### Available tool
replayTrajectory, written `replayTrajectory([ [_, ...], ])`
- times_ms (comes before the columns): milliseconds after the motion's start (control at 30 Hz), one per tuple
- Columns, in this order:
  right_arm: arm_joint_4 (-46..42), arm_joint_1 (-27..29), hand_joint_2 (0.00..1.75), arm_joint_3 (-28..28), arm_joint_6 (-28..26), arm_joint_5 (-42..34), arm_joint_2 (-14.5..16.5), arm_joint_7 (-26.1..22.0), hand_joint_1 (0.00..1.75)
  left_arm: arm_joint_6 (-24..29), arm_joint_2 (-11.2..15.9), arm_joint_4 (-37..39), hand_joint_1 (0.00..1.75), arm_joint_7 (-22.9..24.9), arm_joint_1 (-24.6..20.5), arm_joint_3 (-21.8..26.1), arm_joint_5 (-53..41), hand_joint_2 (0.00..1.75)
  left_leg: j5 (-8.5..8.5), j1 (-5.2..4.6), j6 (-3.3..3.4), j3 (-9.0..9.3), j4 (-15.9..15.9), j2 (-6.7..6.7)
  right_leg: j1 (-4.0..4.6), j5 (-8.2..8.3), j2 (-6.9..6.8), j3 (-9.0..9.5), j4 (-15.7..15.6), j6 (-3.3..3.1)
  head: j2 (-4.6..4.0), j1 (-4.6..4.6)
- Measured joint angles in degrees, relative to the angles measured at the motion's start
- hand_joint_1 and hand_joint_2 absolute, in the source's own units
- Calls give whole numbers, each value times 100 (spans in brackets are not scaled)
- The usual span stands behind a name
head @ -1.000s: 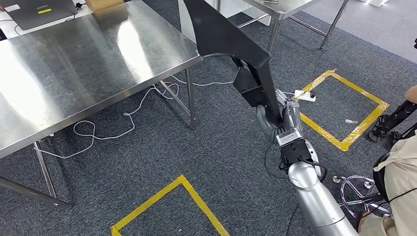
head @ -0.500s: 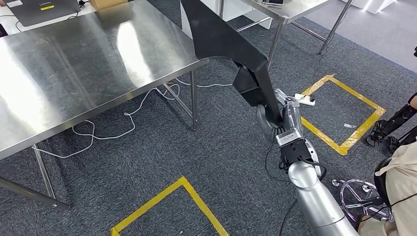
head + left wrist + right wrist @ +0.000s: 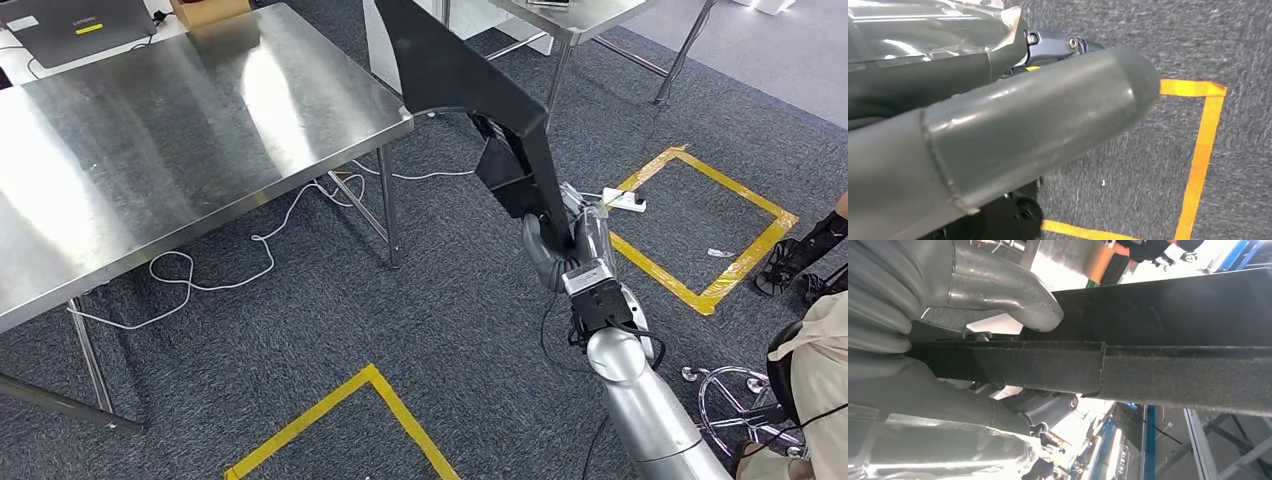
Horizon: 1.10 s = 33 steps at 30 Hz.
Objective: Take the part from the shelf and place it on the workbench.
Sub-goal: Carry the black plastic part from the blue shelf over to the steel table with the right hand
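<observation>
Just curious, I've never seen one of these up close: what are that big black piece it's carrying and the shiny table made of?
The black part looks like matte moulded plastic, with a felt-like, fuzzy strip along its edge in the right wrist view; I cannot be sure. The workbench looks like brushed stainless steel: bright glare streaks and blurred reflections.

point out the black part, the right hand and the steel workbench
black part [image 3: 460, 75]: head view, on its broad flat upper panel
right hand [image 3: 562, 240]: head view, on the grey hand gripping the part's lower end
steel workbench [image 3: 180, 120]: head view, on a bare stretch of its shiny top
</observation>
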Motion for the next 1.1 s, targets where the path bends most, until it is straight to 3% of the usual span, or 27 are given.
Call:
replayTrajectory([
  [33, 0, 1, 175, 4, 5, -1, 2, 0, 175, 2, -1, 0, 0, 1, 3, 5, 0, 0, -98, 2, -11, -192, 331, 1, 11, -8, 0, 4, 1, -10, 0, -1],
  [67, 0, 2, 175, 9, 10, -2, 4, 0, 175, 4, -1, 0, 0, 3, 5, 11, 0, 0, -94, 2, -12, -308, 493, 2, 20, -15, 2, 11, 1, -19, 0, -1],
  [100, 0, 3, 175, 15, 15, -2, 5, 1, 175, 5, -1, 0, 0, 5, 7, 15, 0, 0, 31, 2, -2, -311, 426, 3, 28, -25, 6, 26, 2, -25, 0, -1],
  [167, -1, 3, 175, 24, 18, -2, 5, 7, 175, 5, 4, 0, 0, 9, 6, 17, -3, 0, 485, -2, 56, -15, -278, 3, 37, -52, 19, 74, 2, -24, 0, 0],
  [233, -2, 2, 175, 27, 19, -4, -3, 13, 175, 3, 10, 0, 0, 13, 1, 18, -10, 0, 748, -25, 122, 304, -954, 7, 71, -86, 29, 98, 7, 10, 0, 2],
  [400, -21, 33, 175, 22, 17, -33, -51, 13, 175, -3, 5, 0, 0, 18, 1, 19, -18, 0, 776, -59, 269, 447, -1223, 13, 86, -173, 21, 40, 105, 143, 0, 8],
  [433, -28, 33, 175, 20, 16, -38, -66, 13, 175, -7, 2, 0, 0, 18, 0, 19, -20, 0, 791, -46, 303, 481, -1263, 17, 85, -267, 16, -64, 310, 146, 0, 12],
  [500, -32, 47, 175, 15, 16, -44, -89, 14, 175, -14, -1, 0, 0, 18, -3, 19, -27, 0, 786, -39, 345, 514, -1288, 20, 68, -553, 11, -461, 1043, 125, 0, 17],
  [567, -33, 86, 175, 14, 16, -51, -98, 15, 175, -18, -4, 0, 0, 19, -1, 19, -36, 0, 763, -41, 350, 528, -1284, 14, 55, -711, 11, -831, 1653, 161, 0, 17],
  [600, -33, 102, 175, 13, 15, -53, -99, 15, 175, -19, -9, 0, 0, 19, 1, 18, -45, 0, 749, -39, 341, 542, -1282, 7, 47, -653, 10, -863, 1654, 211, 0, 17],
  [633, -35, 111, 175, 10, 13, -54, -99, 15, 175, -20, -16, 0, 0, 20, 2, 18, -57, 0, 728, -34, 323, 567, -1279, -1, 32, -501, 6, -762, 1400, 275, 0, 18],
  [700, -44, 115, 175, 1, 9, -55, -99, 15, 175, -21, -25, 0, 0, 21, 3, 17, -81, 0, 668, -37, 265, 625, -1258, -13, -4, -138, -14, -374, 574, 371, 0, 19],
  [767, -58, 125, 175, -11, 2, -54, -97, 17, 175, -21, -21, 0, 0, 21, 2, 16, -93, 0, 604, -60, 196, 652, -1228, -16, -8, 33, -23, -128, 93, 325, 0, 15],
  [867, -78, 153, 175, -28, -12, -41, -92, 30, 175, -22, -15, 0, 0, 21, 1, 14, -102, 0, 546, -44, 123, 658, -1203, -9, 5, 27, -3, -82, 48, 169, 0, 5],
  [933, -98, 158, 175, -37, -16, -24, -91, 32, 175, -23, -13, 0, 0, 21, -1, 13, -103, 0, 379, -15, 67, 556, -940, 2, -12, 6, 6, -44, 39, 82, 0, 0],
  [967, -106, 158, 175, -40, -16, -15, -89, 33, 175, -24, -13, 0, 0, 21, -2, 13, -105, 0, 231, -5, 41, 420, -651, 6, -16, -8, 7, -22, 36, 44, 0, -3],
  [1033, -110, 161, 175, -43, -16, -3, -84, 33, 175, -24, -15, 0, 0, 21, 1, 13, -109, 0, -98, -1, 12, -42, 176, 9, 7, -40, 6, 6, 37, -17, 0, -5],
  [1067, -109, 163, 175, -42, -16, 2, -80, 33, 175, -24, -14, 0, 0, 22, 3, 13, -111, 0, -169, -1, 10, -252, 490, 9, 19, -55, 6, 19, 38, -36, 0, -6],
  [1100, -109, 164, 175, -42, -16, 5, -78, 33, 175, -24, -14, 0, 0, 22, 5, 13, -111, 0, -136, -1, 16, -389, 636, 9, 30, -72, 9, 36, 38, -49, 0, -5],
])
